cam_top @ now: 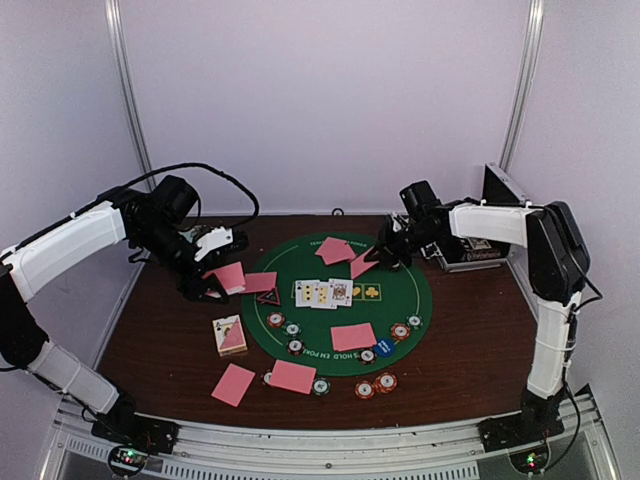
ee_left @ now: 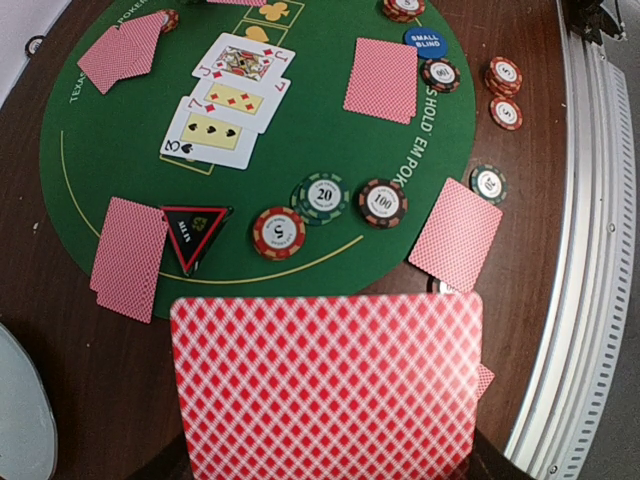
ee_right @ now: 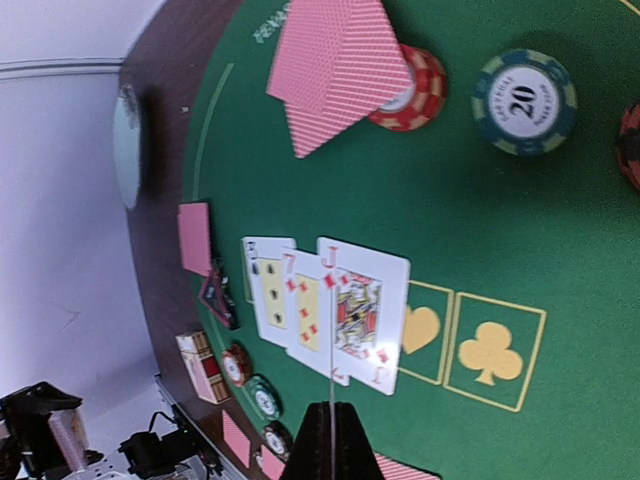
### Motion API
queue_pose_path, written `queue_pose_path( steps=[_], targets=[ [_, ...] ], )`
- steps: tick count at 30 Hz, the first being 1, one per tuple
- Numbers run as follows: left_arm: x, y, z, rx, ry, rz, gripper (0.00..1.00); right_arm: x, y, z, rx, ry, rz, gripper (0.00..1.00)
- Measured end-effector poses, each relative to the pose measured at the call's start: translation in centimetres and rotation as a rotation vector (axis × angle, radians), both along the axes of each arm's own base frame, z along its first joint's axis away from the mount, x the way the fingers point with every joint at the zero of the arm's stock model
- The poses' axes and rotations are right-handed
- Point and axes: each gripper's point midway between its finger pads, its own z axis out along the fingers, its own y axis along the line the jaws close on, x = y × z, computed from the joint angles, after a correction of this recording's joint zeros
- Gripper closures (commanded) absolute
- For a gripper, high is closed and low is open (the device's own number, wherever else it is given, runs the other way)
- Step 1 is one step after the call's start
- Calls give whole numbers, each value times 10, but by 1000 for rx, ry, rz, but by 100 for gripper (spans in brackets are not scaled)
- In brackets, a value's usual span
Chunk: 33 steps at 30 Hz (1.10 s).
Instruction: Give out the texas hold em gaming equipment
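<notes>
My left gripper [cam_top: 213, 281] grips a pink-backed card [ee_left: 325, 385], held over the brown table just left of the green mat [cam_top: 400, 290]; the card hides its fingers in the left wrist view. My right gripper [ee_right: 331, 432] is shut on another pink-backed card [cam_top: 362, 265], seen edge-on in its wrist view, above the mat's far side. Three face-up cards [cam_top: 322, 292] lie in a row mid-mat. The black-red triangle marker [ee_left: 195, 230] and striped chips [ee_left: 322, 196] lie near them. The blue disc [ee_left: 424, 41] sits near the mat's near edge.
The silver-black case [cam_top: 478, 250] stands at the far right. A card box [cam_top: 230, 335] lies left of the mat. Face-down cards [cam_top: 292, 376] and chips [cam_top: 375, 385] lie near the front edge. The pale blue plate [ee_left: 20, 420] is under the left arm.
</notes>
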Motion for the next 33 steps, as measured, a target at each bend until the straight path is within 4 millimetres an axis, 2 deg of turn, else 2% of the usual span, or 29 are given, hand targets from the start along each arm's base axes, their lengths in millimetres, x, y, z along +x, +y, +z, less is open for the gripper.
queue_pose_path(
  steps=[3, 6, 18, 22, 24, 29, 33],
  targets=[
    [0, 0, 0, 0, 0, 0, 100, 1, -10, -30, -71, 35, -8, 100],
    [0, 0, 0, 0, -1, 0, 100, 2, -16, -50, -122, 50, -18, 100],
    [0, 0, 0, 0, 0, 0, 100, 6, -29, -73, -182, 13, -64, 97],
    [-1, 0, 0, 0, 0, 0, 100, 10, -28, -74, -163, -1, -80, 95],
    [-1, 0, 0, -1, -1, 0, 100, 13, -26, -70, -149, -16, -85, 86],
    [-1, 0, 1, -2, -2, 0, 100, 16, -25, -68, -144, -32, -86, 52],
    [-1, 0, 1, -2, -1, 0, 100, 15, -31, -73, -184, -32, -87, 42]
  ],
)
